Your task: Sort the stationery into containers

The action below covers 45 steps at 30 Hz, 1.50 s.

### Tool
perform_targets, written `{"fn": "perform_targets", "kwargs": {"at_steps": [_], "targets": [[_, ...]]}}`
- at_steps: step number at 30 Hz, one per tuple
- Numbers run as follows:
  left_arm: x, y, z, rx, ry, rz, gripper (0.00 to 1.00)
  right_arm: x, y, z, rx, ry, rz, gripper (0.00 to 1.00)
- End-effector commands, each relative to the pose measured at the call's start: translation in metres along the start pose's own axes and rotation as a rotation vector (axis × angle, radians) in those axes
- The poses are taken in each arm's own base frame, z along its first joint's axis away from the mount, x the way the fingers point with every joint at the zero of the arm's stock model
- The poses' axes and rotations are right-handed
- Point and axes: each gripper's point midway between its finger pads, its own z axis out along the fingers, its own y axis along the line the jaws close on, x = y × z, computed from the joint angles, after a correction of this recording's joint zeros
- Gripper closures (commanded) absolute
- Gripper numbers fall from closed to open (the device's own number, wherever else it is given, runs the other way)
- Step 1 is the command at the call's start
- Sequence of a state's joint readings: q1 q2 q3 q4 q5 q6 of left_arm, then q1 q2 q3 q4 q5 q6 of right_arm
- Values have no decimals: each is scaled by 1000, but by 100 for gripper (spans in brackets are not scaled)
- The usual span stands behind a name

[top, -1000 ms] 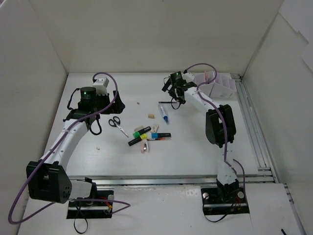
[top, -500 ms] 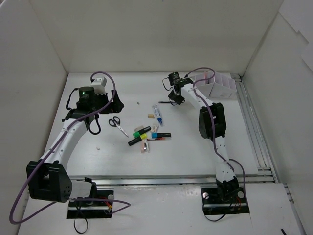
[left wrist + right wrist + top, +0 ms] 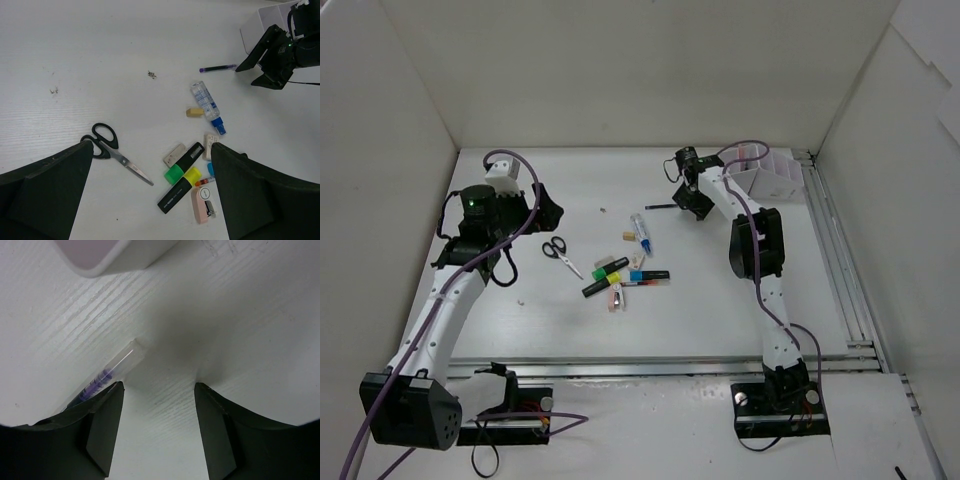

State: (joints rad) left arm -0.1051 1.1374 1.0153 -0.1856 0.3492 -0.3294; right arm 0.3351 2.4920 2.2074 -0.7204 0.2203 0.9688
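Note:
The stationery lies mid-table: black-handled scissors (image 3: 557, 250) (image 3: 107, 148), green- and yellow-capped markers (image 3: 605, 275) (image 3: 182, 175), a blue-tipped white tube (image 3: 641, 231) (image 3: 206, 105), a beige eraser (image 3: 629, 237) (image 3: 194, 112) and a pink item (image 3: 202, 205). A thin pen with purple ink (image 3: 660, 206) (image 3: 107, 372) lies apart, near the white organiser (image 3: 770, 180) (image 3: 110, 255). My right gripper (image 3: 695, 203) (image 3: 157, 390) is open and low on the table, its left finger beside the pen's end. My left gripper (image 3: 525, 215) (image 3: 152, 147) is open and empty, high above the scissors and markers.
White walls enclose the table on three sides. A metal rail (image 3: 840, 260) runs along the right edge. A tiny white eraser (image 3: 520, 300) lies left of the pile, and a small speck (image 3: 604, 210) lies behind it.
My right gripper has moved right and down to the table beside the thin pen. My left arm has drawn back to the left. The blue-tipped tube has shifted slightly left.

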Motion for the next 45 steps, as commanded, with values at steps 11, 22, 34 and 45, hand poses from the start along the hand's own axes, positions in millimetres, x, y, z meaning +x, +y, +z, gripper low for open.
{"fn": "perform_targets", "kwargs": {"at_steps": [11, 22, 34, 45], "targets": [[-32, 7, -5, -16, -120, -4, 1, -41, 43, -53, -78, -191, 102, 44], [-43, 24, -2, 50, -137, -68, 0, -24, 100, -16, -222, -183, 115, 44], [-41, 28, -5, 22, -142, -62, 1, 2, 56, -43, -157, -158, -28, 46], [-41, 27, -22, -7, -160, -36, 0, 35, 31, -61, -178, -100, -378, 45]]}}
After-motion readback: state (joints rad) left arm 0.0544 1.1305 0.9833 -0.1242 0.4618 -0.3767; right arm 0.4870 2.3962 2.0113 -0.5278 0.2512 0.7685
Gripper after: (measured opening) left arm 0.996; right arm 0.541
